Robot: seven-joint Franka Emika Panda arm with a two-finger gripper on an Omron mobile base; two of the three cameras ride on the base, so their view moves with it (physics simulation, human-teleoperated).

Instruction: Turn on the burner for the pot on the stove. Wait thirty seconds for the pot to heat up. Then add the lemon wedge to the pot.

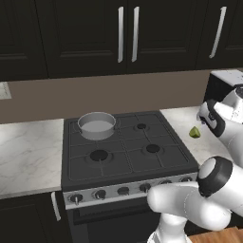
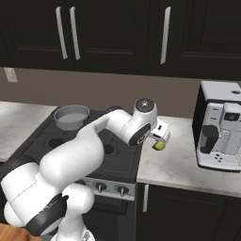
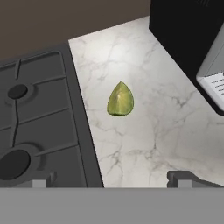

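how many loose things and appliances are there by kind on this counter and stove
pot: 1
lemon wedge: 1
stove: 1
coffee machine: 1
total: 4

The pot (image 1: 97,126) sits on the stove's (image 1: 124,153) rear left burner, upper left of centre in the left base view. The wedge (image 1: 195,132) lies on the tabletop (image 1: 190,133) just right of the stove, with the coffee machine (image 2: 220,132) further right. The tool (image 3: 111,179) hangs over the wedge.
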